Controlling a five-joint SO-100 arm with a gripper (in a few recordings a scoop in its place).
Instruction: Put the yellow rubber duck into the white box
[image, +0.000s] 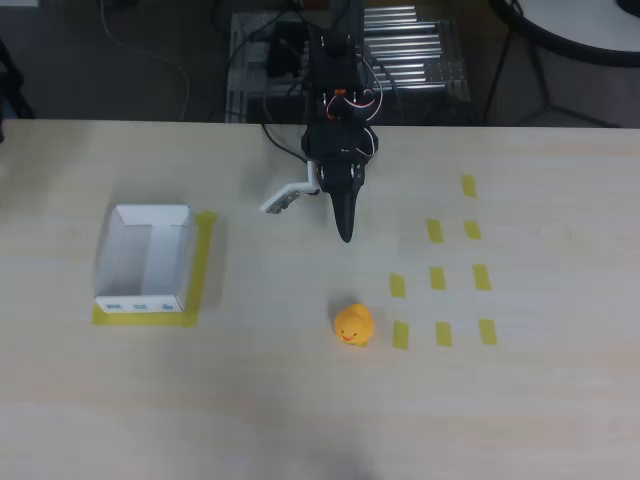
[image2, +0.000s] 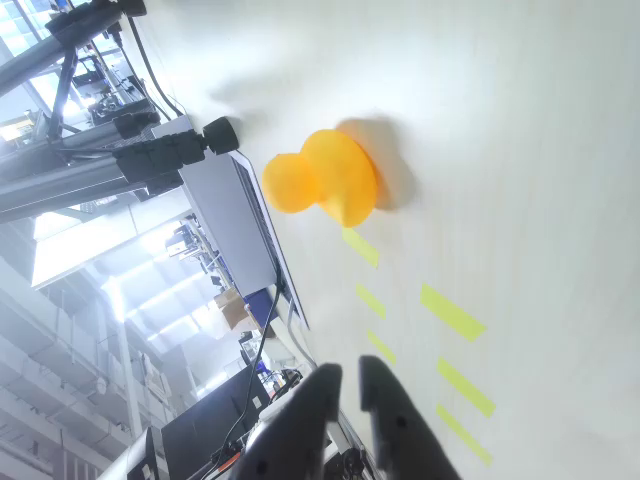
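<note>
Gripper (image: 345, 235) (nearly closed) hangs apart from yellow rubber duck (image: 353, 325).

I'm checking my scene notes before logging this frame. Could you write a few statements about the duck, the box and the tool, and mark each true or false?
1. The yellow rubber duck sits on the table, outside the white box. True.
2. The tool is gripping the duck. False: it hangs apart from the duck, holding nothing, fingers close together.
3. The box lies left of the duck in the overhead view. True.
4. The box holds a second duck. False: its inside shows bare.
5. Yellow tape strips lie right of the duck in the overhead view. True.
</note>
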